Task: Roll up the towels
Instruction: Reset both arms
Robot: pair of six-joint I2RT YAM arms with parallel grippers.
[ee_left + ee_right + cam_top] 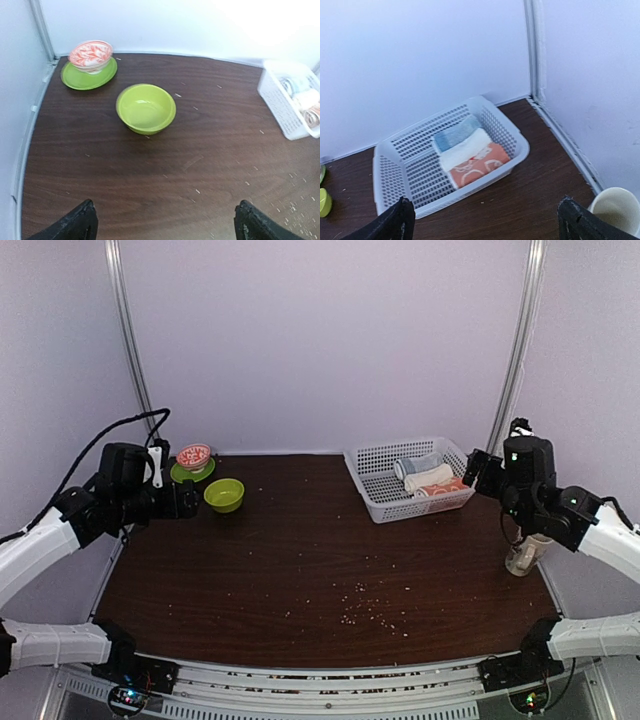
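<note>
Towels [471, 156] in basket [465, 195]; cup [620, 210] edge-cropped

The table [300, 560] is dark brown with a wood grain, flecked with pale crumbs [365, 612] toward its front edge. At the back right corner sits a white basket [420, 172] with a fine grid of holes. In it lie a grey-blue cloth [456, 132], perhaps faintly ribbed, though the view is too soft to be sure, a plain cream towel [465, 149] and an orange-red towel [477, 167] with white ring patterns. At the back left corner are a lime-green bowl [146, 107], a darker green plate [82, 80], and on it a white dish [91, 54] swirled with orange-red. At the right edge is a cream cup [620, 210].
</note>
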